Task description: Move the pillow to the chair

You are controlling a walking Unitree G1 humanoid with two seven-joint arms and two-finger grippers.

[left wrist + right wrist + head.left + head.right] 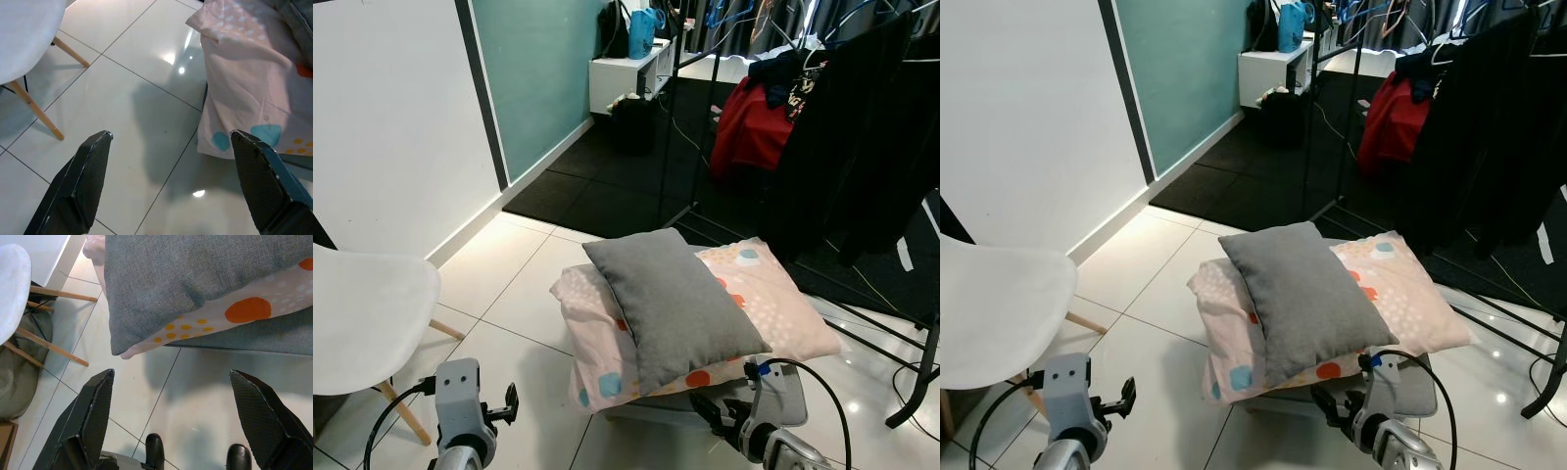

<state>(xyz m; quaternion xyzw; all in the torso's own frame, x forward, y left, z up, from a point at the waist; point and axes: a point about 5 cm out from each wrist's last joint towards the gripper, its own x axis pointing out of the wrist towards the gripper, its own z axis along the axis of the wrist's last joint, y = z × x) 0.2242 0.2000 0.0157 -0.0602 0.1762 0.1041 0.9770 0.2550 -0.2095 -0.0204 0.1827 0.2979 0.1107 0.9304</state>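
My silver arms, black-tipped

My left pincer (168,181) and right pincer (171,416) have long, textured black fingers; black cables loop at both silver wrists.

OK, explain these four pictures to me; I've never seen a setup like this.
This is a walking humanoid robot with two arms, each ending in a gripper of two black fingers. The two wide pictures come from cameras on its head, looking down. The other two come from cameras on its wrists, looking along the fingers. Ahead, a grey pillow lies on a pink dotted pillow, both stacked on a low grey seat on the tiled floor. A white chair stands to the robot's left. The left gripper and right gripper are both open, low over the floor, holding nothing.
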